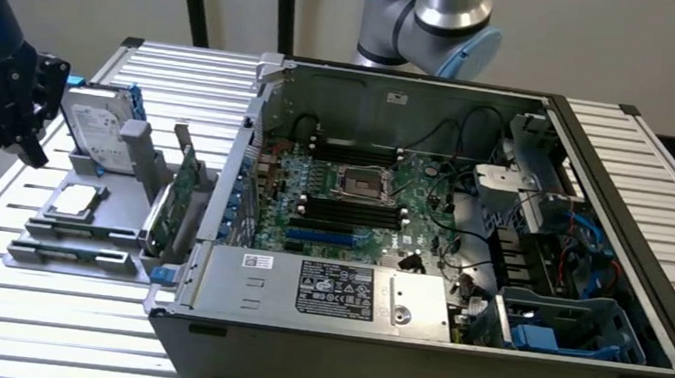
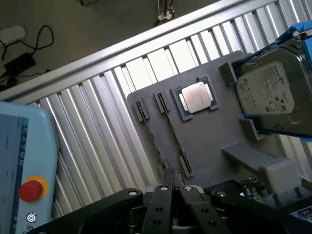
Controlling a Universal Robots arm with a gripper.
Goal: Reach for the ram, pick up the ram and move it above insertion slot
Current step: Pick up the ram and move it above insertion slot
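Observation:
My black gripper hangs over the table at the exterior view's left, beside a grey fixture tray. In the wrist view its fingers are pressed together with nothing between them, above the tray's near edge. A thin dark strip stands on edge between two clips on the tray; it looks like the ram, just ahead of the fingertips. The open computer case lies at the exterior view's right. Its motherboard has long black insertion slots below the processor socket.
On the tray are a hard drive, a silver processor and upright green cards. A pendant with a red button lies by the slatted table. The case's power supply and drive cage face front.

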